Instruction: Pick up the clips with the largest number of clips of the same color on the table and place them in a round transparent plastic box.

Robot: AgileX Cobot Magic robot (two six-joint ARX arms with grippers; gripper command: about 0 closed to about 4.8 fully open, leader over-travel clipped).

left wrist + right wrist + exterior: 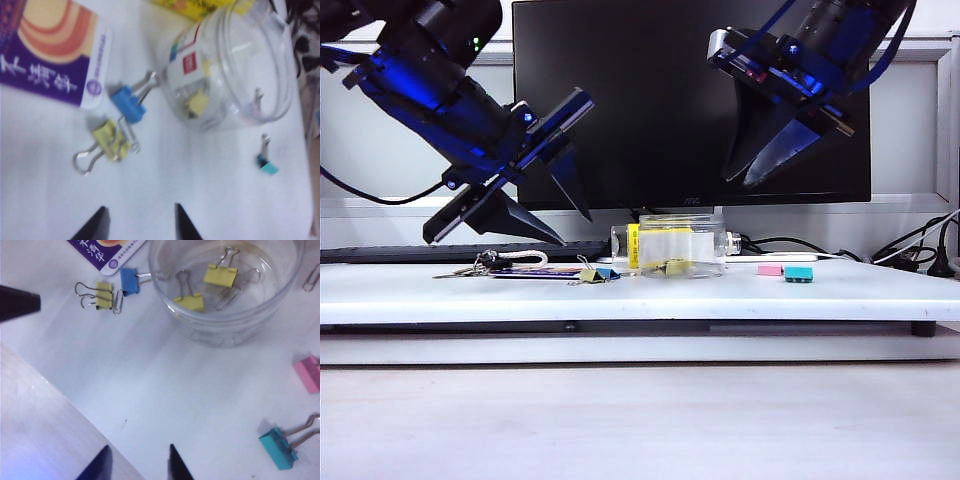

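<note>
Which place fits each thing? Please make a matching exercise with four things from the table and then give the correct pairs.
Things:
1. yellow clip with silver handles
2. pink clip
3. two yellow clips
4. both grippers, left and right

Places:
A. inside the round transparent plastic box
B. above the table, empty
C. beside the blue clip
D. near the teal clip

Pairs: 1-C, 2-D, 3-A, 4-B
</note>
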